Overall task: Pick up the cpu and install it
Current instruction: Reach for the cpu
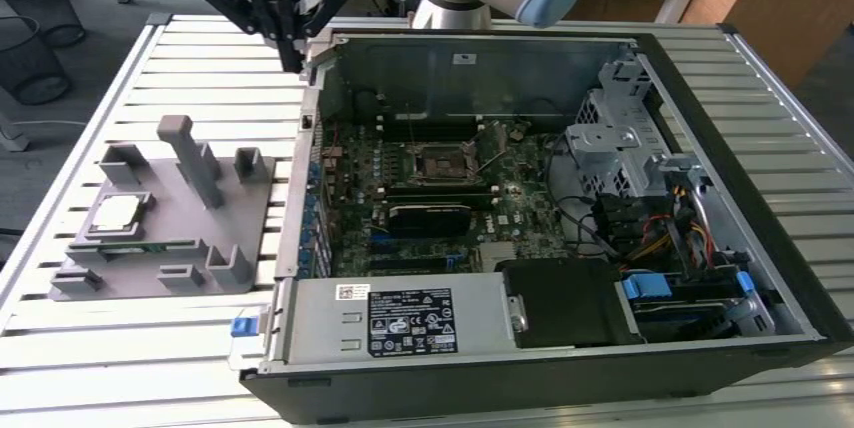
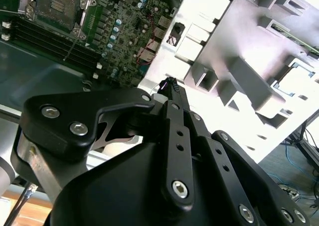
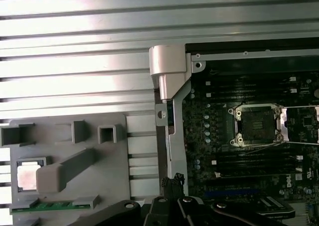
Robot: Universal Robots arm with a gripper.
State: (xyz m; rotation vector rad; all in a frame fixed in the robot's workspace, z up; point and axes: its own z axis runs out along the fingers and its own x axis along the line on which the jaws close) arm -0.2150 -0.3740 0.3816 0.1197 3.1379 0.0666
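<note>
One pincer [image 1: 290, 58]: fingers pressed together on nothing, hanging over the computer case's [image 1: 534, 380] upper corner at the exterior view's left, well apart from the cpu.
Cpu [image 1: 116, 211]: we see it lying flat, silver top up, in a recess of the grey fixture [image 1: 180, 238].
Fixture: rests on the slatted table [image 1: 200, 58], just beside the case.
Socket [image 3: 255, 124]: on the motherboard inside the open case, metal frame swung open.
Memory stick [image 3: 50, 204]: green, in the fixture near the cpu [image 3: 26, 176].
</note>
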